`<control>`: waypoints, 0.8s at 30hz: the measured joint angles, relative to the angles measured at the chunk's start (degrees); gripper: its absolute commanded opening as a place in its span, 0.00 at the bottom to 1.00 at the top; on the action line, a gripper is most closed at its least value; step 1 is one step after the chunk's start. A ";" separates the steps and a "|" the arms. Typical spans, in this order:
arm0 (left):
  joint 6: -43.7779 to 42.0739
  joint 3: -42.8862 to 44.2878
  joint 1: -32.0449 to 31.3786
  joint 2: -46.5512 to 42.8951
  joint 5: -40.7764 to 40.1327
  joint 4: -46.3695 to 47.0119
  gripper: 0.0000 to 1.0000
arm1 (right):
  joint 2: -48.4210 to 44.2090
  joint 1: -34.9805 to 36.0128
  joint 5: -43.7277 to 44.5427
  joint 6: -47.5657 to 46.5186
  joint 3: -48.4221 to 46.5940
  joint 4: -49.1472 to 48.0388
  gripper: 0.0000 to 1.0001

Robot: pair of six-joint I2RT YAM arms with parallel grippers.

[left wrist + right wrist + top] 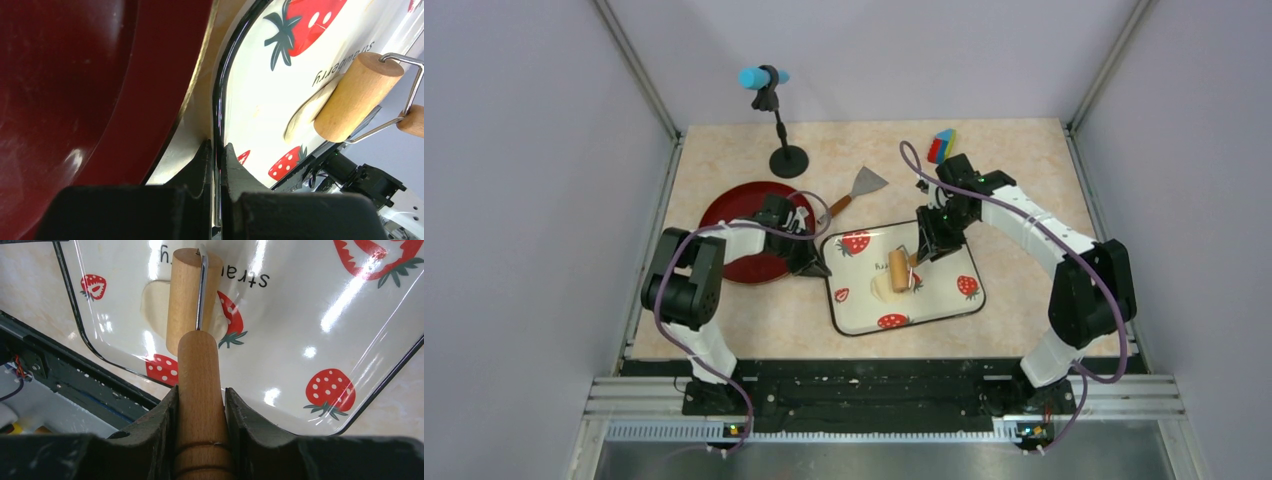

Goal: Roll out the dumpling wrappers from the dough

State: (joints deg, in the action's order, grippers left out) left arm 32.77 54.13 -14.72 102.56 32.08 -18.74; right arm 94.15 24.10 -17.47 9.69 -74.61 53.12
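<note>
Much of the dough point(154, 302) is hidden beneath the rolling pin point(186, 295). Only a pale cream, flattened edge shows on each side of the wooden barrel, and its full outline cannot be made out. From above it is little more than a pale smudge against the white tray point(944, 300). The left wrist view cuts off most of the dark red plate point(75, 75). The lower end of the pin's handle disappears between the right fingers.

The dough lies in the left half of the tray, under the barrel. It sits ahead of the right claw point(200, 395), past the handle and the pin's wire yoke. The right claw is clenched on the smooth, round wooden handle, with a finger pressed to each side. The left claw point(216, 150) is well to the side of the dough. It is pinched shut on the tray's thin black rim at the left edge, just beside the plate.

The tray is a glossy rounded rectangle printed with red strawberries, and it rests on a beige marbled table point(764, 325). The barrel is a short tan cylinder held in a bent metal wire.
</note>
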 measured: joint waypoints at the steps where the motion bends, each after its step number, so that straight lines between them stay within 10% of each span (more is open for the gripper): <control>1: 0.28 -0.37 0.02 -0.44 -0.44 0.00 0.00 | 0.13 0.00 -0.07 0.02 -0.02 -0.09 0.00; 24: 2.40 -2.82 2.10 -6.19 -9.79 -4.92 0.00 | 3.15 0.17 -2.60 1.79 0.11 -2.95 0.00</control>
State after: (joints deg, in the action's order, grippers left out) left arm 35.18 51.31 -12.62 96.38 22.28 -23.66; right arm 97.30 24.27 -20.08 11.49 -74.50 50.17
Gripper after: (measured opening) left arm 0.044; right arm 0.347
